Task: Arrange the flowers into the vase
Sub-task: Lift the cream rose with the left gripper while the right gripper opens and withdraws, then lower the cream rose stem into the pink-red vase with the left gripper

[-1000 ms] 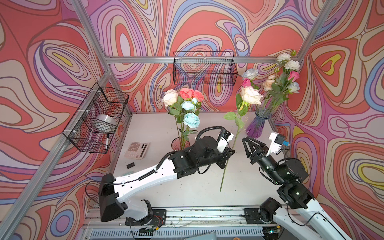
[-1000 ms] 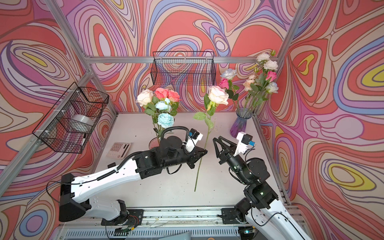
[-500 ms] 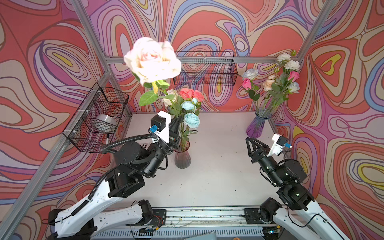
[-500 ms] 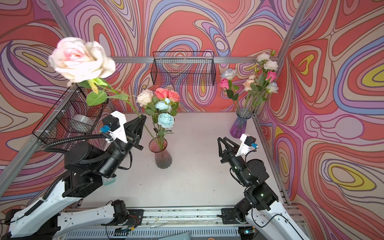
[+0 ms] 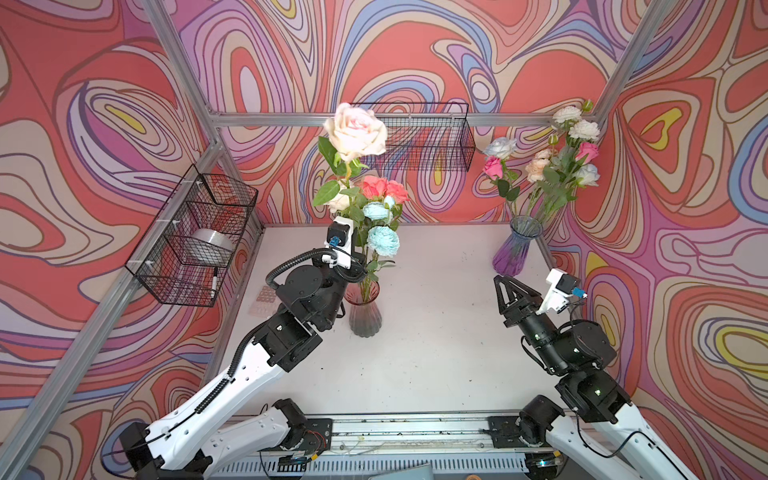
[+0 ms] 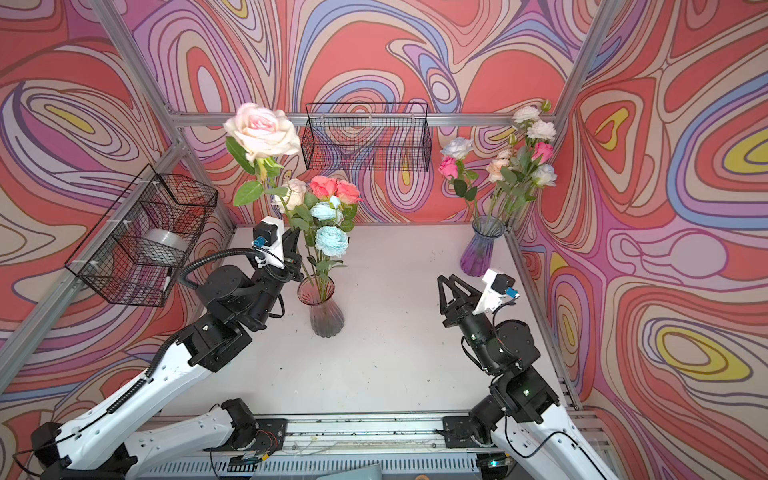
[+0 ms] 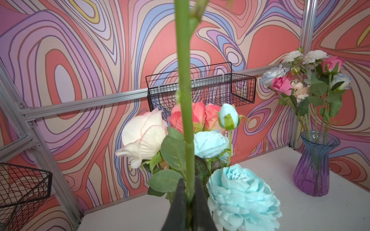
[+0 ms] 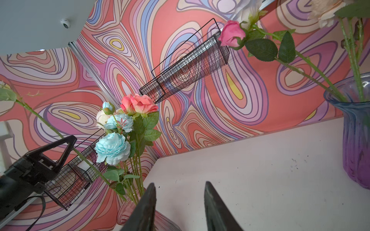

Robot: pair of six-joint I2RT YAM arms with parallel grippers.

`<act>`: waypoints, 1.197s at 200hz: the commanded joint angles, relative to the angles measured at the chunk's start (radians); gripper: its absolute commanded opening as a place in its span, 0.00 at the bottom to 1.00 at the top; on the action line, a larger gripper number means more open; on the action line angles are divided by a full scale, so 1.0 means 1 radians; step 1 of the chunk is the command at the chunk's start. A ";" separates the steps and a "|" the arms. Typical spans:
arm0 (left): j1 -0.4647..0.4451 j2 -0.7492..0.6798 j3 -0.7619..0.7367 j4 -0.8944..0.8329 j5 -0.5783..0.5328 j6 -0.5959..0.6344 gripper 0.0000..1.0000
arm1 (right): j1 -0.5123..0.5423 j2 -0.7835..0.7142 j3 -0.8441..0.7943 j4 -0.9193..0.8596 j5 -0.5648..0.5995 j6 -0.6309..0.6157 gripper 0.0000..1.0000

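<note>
the left arm is bent at the elbow and reaches up, and the left gripper (image 7: 188, 192) points nearly level. its two fingers are pressed tight on the green stem (image 7: 185, 80) of one big pale pink rose (image 5: 355, 135). the rose head stands high above this gripper. the pink vase (image 5: 365, 311) is just beside and a bit below it. the right arm is folded low, and the right gripper (image 8: 179, 188) is lifted and tipped up. its fingers are spread with nothing between them. the purple vase (image 5: 515, 249) is near, in front of it, not touching.

there are two vases. the pink vase holds a blue and coral bunch (image 5: 384, 241) with six heads: one cream, two coral, two pale blue and one small blue bud. the purple vase holds a white and pink bunch (image 5: 538, 166) with about seven heads. they crowd together, so the count is hard. there are two wire baskets on the walls, the side basket (image 5: 195, 232) and the back basket (image 5: 415, 141).

in both top views the bottom end of the held stem is hidden behind the left gripper and its camera. i cannot tell if it is inside the pink vase. in the left wrist view the rose head is cut off. a calculator on the table (image 5: 436, 332) is partly hidden by the left arm.
</note>
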 commanded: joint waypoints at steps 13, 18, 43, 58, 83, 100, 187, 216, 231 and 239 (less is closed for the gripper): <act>0.010 0.009 -0.064 0.100 -0.025 -0.040 0.00 | 0.003 -0.007 -0.010 -0.031 0.018 -0.021 0.40; 0.012 0.006 -0.081 0.112 -0.034 -0.044 0.00 | 0.003 -0.007 -0.011 -0.032 0.017 -0.022 0.40; 0.018 0.000 -0.103 0.050 -0.048 -0.085 0.00 | 0.002 -0.007 -0.016 -0.034 0.021 -0.023 0.40; 0.023 0.000 -0.132 0.041 -0.054 -0.117 0.00 | 0.002 -0.005 -0.022 -0.027 0.021 -0.021 0.40; 0.045 -0.006 -0.193 0.029 -0.060 -0.190 0.00 | 0.002 0.000 -0.030 -0.024 0.021 -0.021 0.40; 0.073 -0.002 -0.217 0.012 -0.038 -0.233 0.00 | 0.002 0.000 -0.030 -0.032 0.023 -0.023 0.40; 0.102 0.061 -0.243 -0.068 -0.002 -0.368 0.05 | 0.002 -0.004 -0.037 -0.050 0.026 -0.017 0.40; 0.102 0.042 -0.259 -0.088 -0.010 -0.392 0.30 | 0.003 -0.007 -0.039 -0.044 0.026 -0.017 0.40; 0.102 0.014 -0.273 -0.092 -0.024 -0.400 0.39 | 0.003 -0.005 -0.040 -0.044 0.026 -0.017 0.40; 0.102 -0.005 -0.283 -0.091 -0.028 -0.403 0.43 | 0.002 -0.003 -0.042 -0.042 0.025 -0.017 0.40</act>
